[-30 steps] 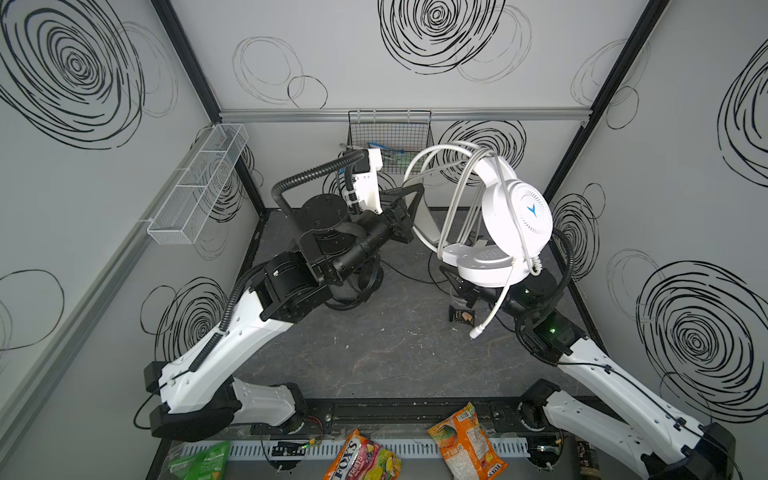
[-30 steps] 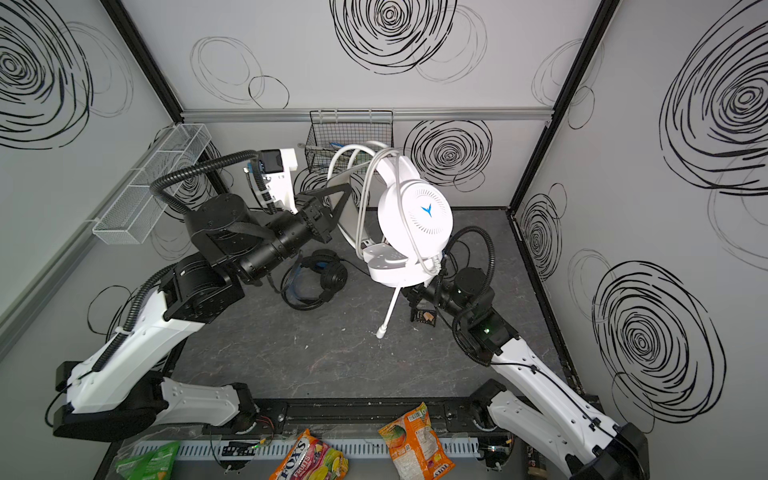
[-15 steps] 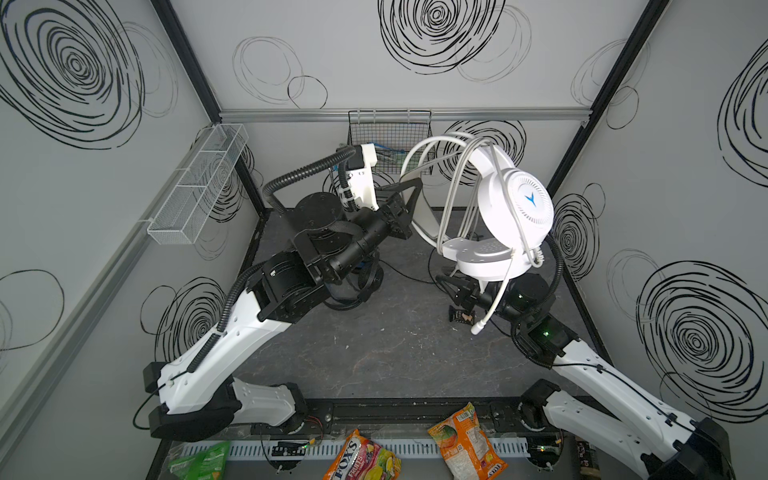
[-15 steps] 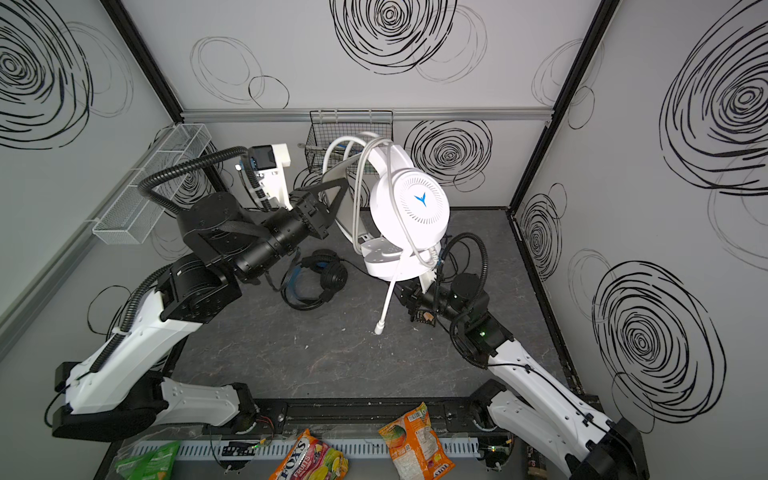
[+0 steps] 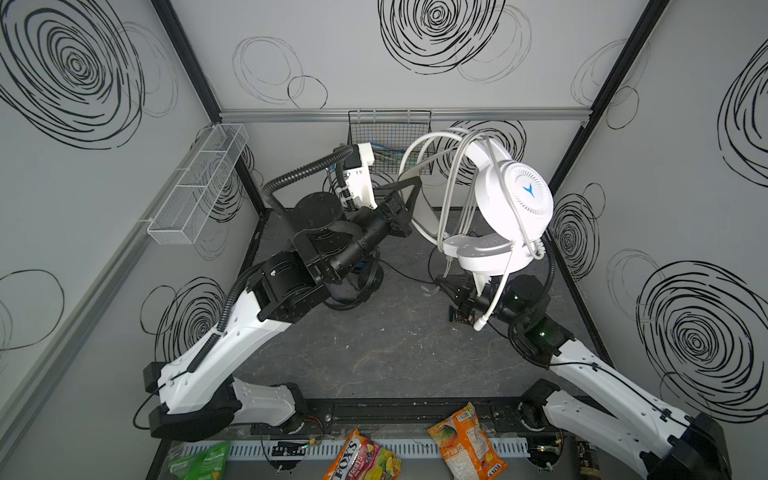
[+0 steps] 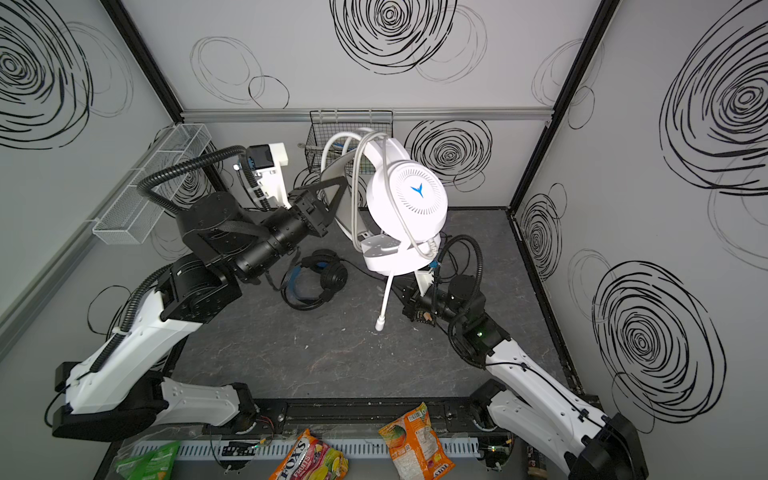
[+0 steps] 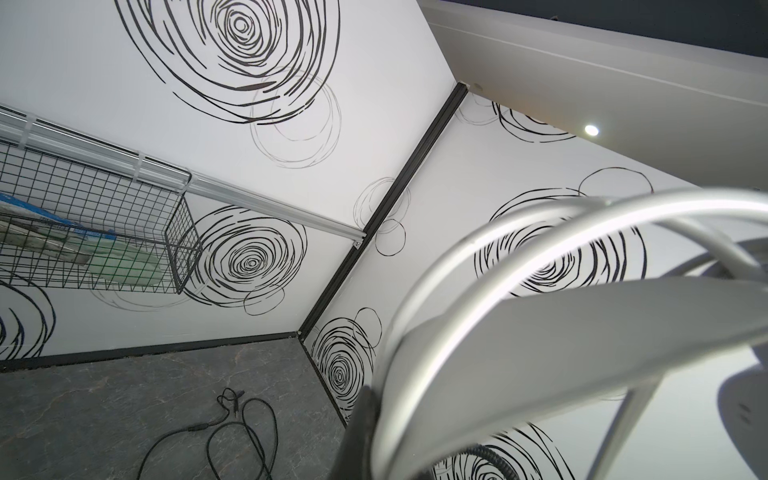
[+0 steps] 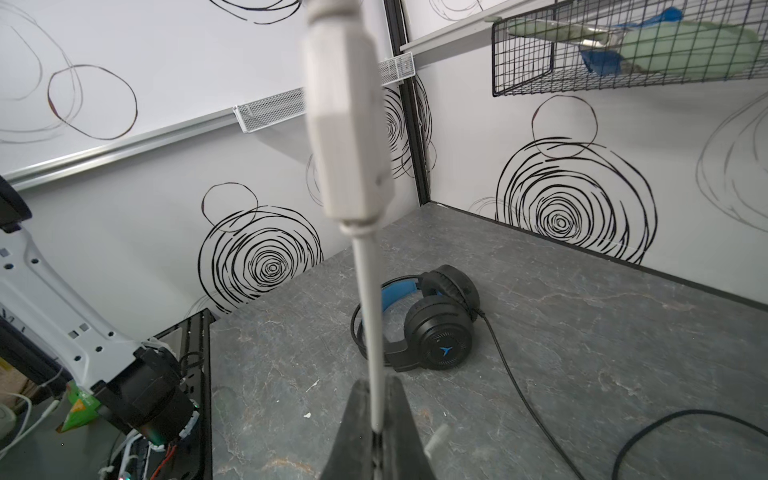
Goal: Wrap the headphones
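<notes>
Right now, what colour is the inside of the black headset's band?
Blue band lining, best seen in the right wrist view.

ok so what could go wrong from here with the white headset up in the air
1. The left gripper pinches the white headset only by its headband. A tug from the right gripper, shut on the white cable, might twist it loose.
2. The cable loops over the headband look slack and could slide off.
3. The black headset and its black cable lie on the table below, so lowering there may tangle them.
</notes>
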Controlling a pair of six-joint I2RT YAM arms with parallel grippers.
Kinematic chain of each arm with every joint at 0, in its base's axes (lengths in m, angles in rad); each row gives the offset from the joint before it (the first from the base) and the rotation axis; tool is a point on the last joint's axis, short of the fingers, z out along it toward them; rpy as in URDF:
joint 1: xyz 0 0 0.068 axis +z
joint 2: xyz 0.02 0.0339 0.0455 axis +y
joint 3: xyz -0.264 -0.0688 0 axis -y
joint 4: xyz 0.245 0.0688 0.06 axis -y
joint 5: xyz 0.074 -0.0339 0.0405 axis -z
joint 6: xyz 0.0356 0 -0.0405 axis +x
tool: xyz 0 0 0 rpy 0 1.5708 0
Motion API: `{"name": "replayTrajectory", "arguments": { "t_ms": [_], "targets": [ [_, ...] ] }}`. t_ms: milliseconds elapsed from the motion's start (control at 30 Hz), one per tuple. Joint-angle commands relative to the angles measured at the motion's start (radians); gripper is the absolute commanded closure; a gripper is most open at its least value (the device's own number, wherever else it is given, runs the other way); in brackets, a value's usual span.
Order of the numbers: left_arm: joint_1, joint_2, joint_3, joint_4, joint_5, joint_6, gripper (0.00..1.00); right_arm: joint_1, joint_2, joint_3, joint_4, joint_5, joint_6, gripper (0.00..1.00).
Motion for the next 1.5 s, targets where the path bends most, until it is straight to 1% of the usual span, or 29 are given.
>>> {"name": "replayTrajectory", "arguments": {
  "t_ms": [0, 100, 167, 267, 400, 600, 700, 800, 933, 1033, 1200, 1300, 1367, 1467],
  "targets": [
    [0.012, -0.008, 0.038, 0.161, -0.048, -0.075, 1.00, 0.002, 0.001, -0.011, 0.019, -0.046, 0.010, 1.00],
    [0.032, -0.021, 0.003, 0.172, -0.078, -0.104, 1.00, 0.014, -0.015, -0.009, -0.001, -0.059, -0.001, 1.00],
    [0.055, -0.028, -0.024, 0.180, -0.094, -0.132, 1.00, 0.042, -0.030, -0.006, -0.040, -0.038, -0.026, 1.00],
    [0.096, -0.030, -0.049, 0.190, -0.122, -0.177, 1.00, 0.113, -0.059, -0.003, -0.120, 0.030, -0.071, 1.00],
    [0.145, -0.009, -0.053, 0.195, -0.161, -0.220, 1.00, 0.241, -0.090, 0.008, -0.213, 0.145, -0.113, 1.00],
    [0.195, 0.034, -0.038, 0.167, -0.206, -0.190, 1.00, 0.377, -0.109, 0.050, -0.305, 0.261, -0.152, 1.00],
    [0.224, 0.037, -0.078, 0.175, -0.250, -0.178, 1.00, 0.444, -0.095, 0.094, -0.361, 0.334, -0.191, 1.00],
    [0.259, 0.048, -0.110, 0.172, -0.275, -0.158, 1.00, 0.501, -0.065, 0.149, -0.416, 0.373, -0.232, 1.00],
    [0.287, 0.069, -0.129, 0.146, -0.321, -0.064, 1.00, 0.579, -0.027, 0.252, -0.506, 0.433, -0.284, 1.00],
    [0.313, 0.074, -0.172, 0.135, -0.350, -0.003, 1.00, 0.624, -0.015, 0.346, -0.569, 0.476, -0.313, 1.00],
    [0.331, 0.074, -0.267, 0.128, -0.381, 0.105, 1.00, 0.635, 0.001, 0.488, -0.652, 0.506, -0.379, 1.00],
    [0.327, 0.080, -0.285, 0.058, -0.393, 0.131, 1.00, 0.634, 0.039, 0.580, -0.727, 0.538, -0.428, 1.00],
    [0.319, 0.074, -0.309, 0.039, -0.376, 0.157, 1.00, 0.635, 0.061, 0.624, -0.757, 0.573, -0.448, 1.00],
    [0.289, 0.057, -0.350, 0.014, -0.388, 0.221, 1.00, 0.634, 0.083, 0.665, -0.771, 0.617, -0.463, 1.00]
  ]
}}
